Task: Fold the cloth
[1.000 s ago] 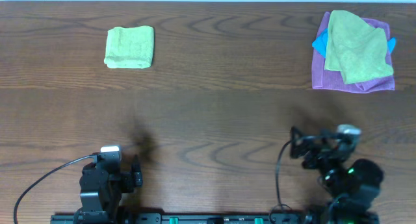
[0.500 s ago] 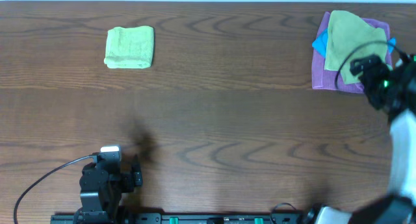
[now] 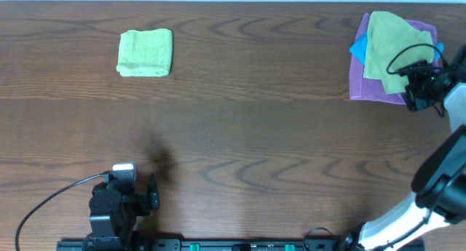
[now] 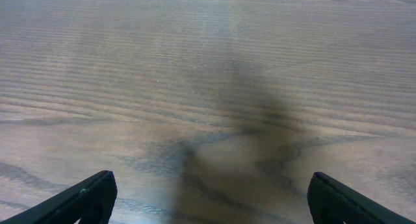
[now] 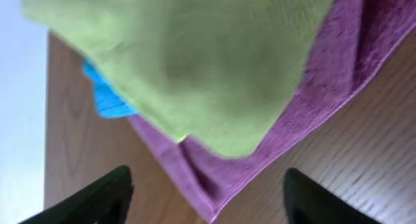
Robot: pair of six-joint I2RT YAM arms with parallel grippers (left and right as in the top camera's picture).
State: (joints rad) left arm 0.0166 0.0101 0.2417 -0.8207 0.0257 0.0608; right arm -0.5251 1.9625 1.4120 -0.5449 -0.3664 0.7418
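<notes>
Fuzzy yellow-green cloth (image 3: 393,51) sits rumpled on the flat purple cloth (image 3: 360,84). Right gripper (image 5: 205,198) hovers at the purple cloth's corner, jaws apart and empty. Left gripper (image 4: 208,201), far from it, gapes wide too.

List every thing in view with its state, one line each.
yellow-green cloth: rumpled, unfolded, lying on top of the pile.
purple cloth: spread flat under it.
blue cloth: mostly hidden, only an edge showing.
pale green wad: folded, lying alone.
left hand: open, over bare table.
right hand: open, at the yellow-green cloth's corner, holding nothing.
</notes>
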